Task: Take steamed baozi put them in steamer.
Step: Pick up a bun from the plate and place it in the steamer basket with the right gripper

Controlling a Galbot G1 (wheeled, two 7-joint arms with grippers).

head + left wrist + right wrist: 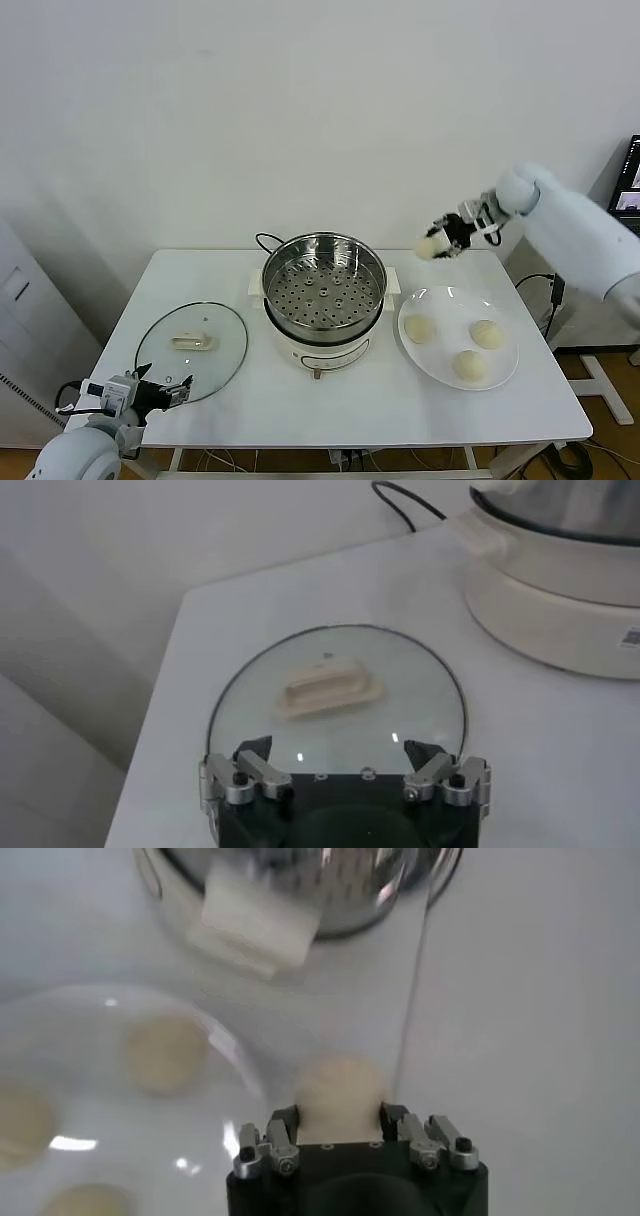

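My right gripper [437, 244] is shut on one cream-white baozi [429, 247] and holds it in the air above the table's back edge, behind the plate and to the right of the steamer. In the right wrist view the baozi [340, 1093] sits between the fingers. Three more baozi [419, 328] [487, 333] [468, 365] lie on the white plate [452, 298]. The steel steamer basket [323, 285] stands empty on its white pot base at the table's middle. My left gripper [180, 389] is open and empty at the front left, by the glass lid.
The round glass lid [191, 350] with a cream handle lies flat at the front left; it also shows in the left wrist view [335, 695]. A black cord [268, 240] runs behind the steamer. The table's edges are near both arms.
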